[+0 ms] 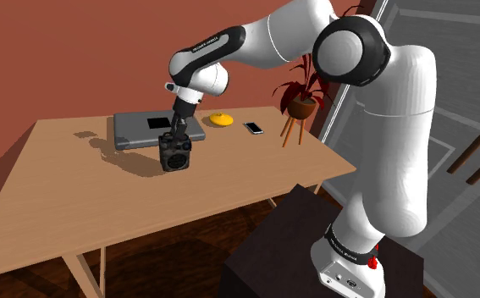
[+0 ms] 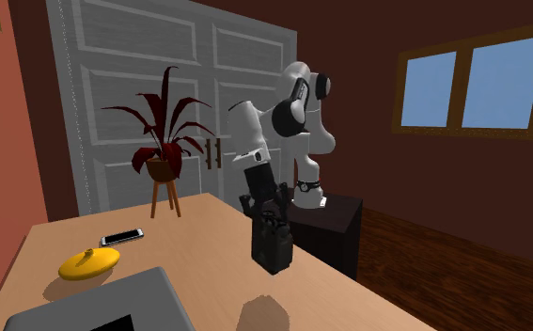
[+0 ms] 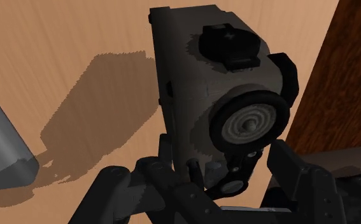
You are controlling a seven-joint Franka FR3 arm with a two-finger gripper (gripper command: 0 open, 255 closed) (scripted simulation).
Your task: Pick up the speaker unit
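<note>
The speaker unit (image 1: 175,154) is a small dark box with a round ribbed cone on its face. It is near the middle of the wooden table (image 1: 77,203), just in front of a grey laptop. My black gripper (image 1: 175,142) comes down onto its top and is shut on it. In the wrist view the speaker (image 3: 223,95) sits tilted between the fingers (image 3: 118,191), which clasp its sides. In the second exterior view the speaker (image 2: 274,243) hangs under the gripper (image 2: 269,218). Its base is at or just above the tabletop; I cannot tell which.
A closed grey laptop (image 1: 145,127) lies behind the speaker. A yellow lidded dish (image 1: 221,119) and a phone (image 1: 253,128) lie further toward the shoulder view's right. A red-leaved plant on a stool (image 1: 301,97) stands past the table's corner. My dark stand (image 1: 289,245) is below the table edge.
</note>
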